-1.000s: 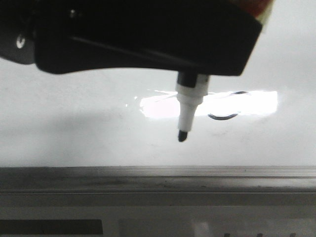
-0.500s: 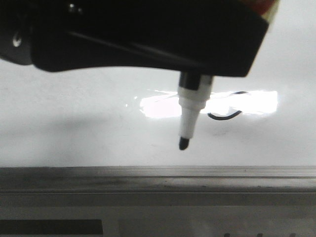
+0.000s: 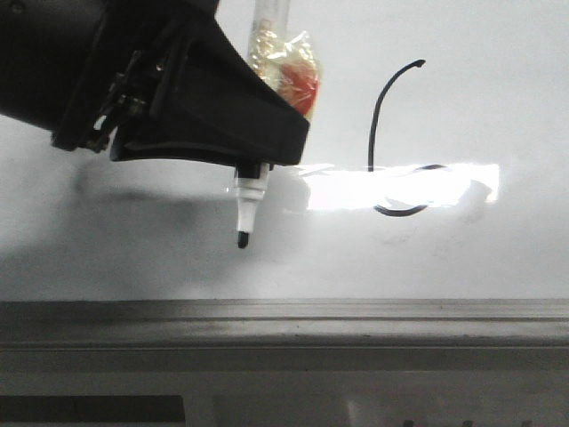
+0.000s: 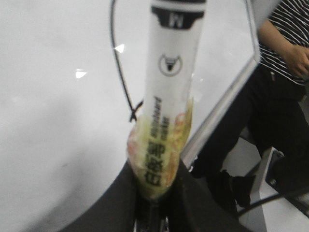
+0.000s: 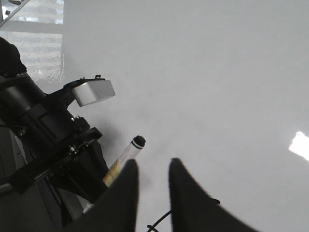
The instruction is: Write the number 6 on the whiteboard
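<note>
The whiteboard (image 3: 498, 107) fills the front view, with a glare patch across its middle. The number 6 (image 3: 373, 133) is a thin black line: a tall curved stem with a flattened loop at its base in the glare. My left gripper (image 3: 253, 165) is shut on a white marker pen (image 3: 244, 209) wrapped in tape; its black tip points down, left of the 6 and apart from it. In the left wrist view the pen (image 4: 171, 87) stands between the jaws, the 6 (image 4: 120, 72) beside it. My right gripper (image 5: 152, 166) is open and empty above the board.
A grey metal frame strip (image 3: 284, 320) runs along the board's near edge. A person in a striped shirt (image 4: 285, 48) stands beyond the board's edge. In the right wrist view the left arm (image 5: 43, 130) with the pen (image 5: 126, 154) is close to the right fingers.
My left gripper has moved left and back with the pen, uncovering the tall stem of the 6. The pen tip has gone left, away from the loop.
</note>
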Available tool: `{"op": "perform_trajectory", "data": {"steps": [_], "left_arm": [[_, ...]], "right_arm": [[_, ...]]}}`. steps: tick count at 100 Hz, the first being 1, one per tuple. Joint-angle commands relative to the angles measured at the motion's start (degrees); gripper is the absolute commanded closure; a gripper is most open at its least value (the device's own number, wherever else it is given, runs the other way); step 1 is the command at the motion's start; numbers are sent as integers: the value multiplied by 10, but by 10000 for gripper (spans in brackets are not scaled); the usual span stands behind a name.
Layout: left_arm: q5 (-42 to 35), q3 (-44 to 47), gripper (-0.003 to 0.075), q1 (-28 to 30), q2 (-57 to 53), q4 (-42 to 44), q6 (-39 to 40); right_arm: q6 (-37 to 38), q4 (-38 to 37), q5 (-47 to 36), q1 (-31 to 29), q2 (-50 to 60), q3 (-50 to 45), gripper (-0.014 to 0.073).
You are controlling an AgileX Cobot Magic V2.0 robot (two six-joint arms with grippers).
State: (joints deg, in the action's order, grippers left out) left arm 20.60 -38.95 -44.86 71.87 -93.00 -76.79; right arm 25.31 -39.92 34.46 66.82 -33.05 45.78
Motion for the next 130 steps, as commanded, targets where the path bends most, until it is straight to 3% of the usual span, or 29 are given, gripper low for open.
{"op": "perform_trajectory", "data": {"steps": [1,38,77,113,130], "left_arm": [[-28,-14,741,-2,-10,-39,21],[-177,-15,741,-9,-10,-103,21],[-321,-50,741,-105,49,-140,21],[-443,-54,741,-105,60,-140,23],[-450,-54,741,-105,65,-140,23]], "right_arm": [[-4,-21,-25,-3,0,20,658],[-4,-21,-25,-3,0,20,659],[-3,-20,-21,-3,0,20,659],[-3,2,-21,-3,0,20,659],[-3,2,-21,-3,0,20,659]]}}
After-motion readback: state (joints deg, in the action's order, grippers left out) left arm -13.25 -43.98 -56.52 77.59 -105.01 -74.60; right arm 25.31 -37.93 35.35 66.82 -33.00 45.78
